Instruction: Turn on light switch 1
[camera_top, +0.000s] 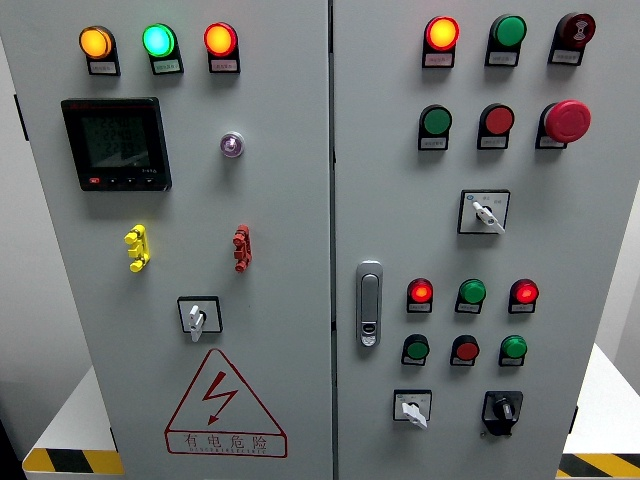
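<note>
A grey control cabinet fills the head view, with a left door (280, 200) and a right door (600, 220). White rotary selector switches sit on the left door at lower middle (197, 318), on the right door at mid height (487, 214) and near its bottom (412, 408). Beside that last one is a black rotary knob (502, 408). Labels under the switches are too small to read, so I cannot tell which is switch 1. Neither of my hands shows anywhere.
Lit orange (95, 42), green (158, 40) and red (220, 39) lamps top the left door, above a dark display (115, 143). The right door carries push buttons, a red emergency button (568, 121) and a door handle (369, 303). A warning triangle (222, 400) sits low on the left door.
</note>
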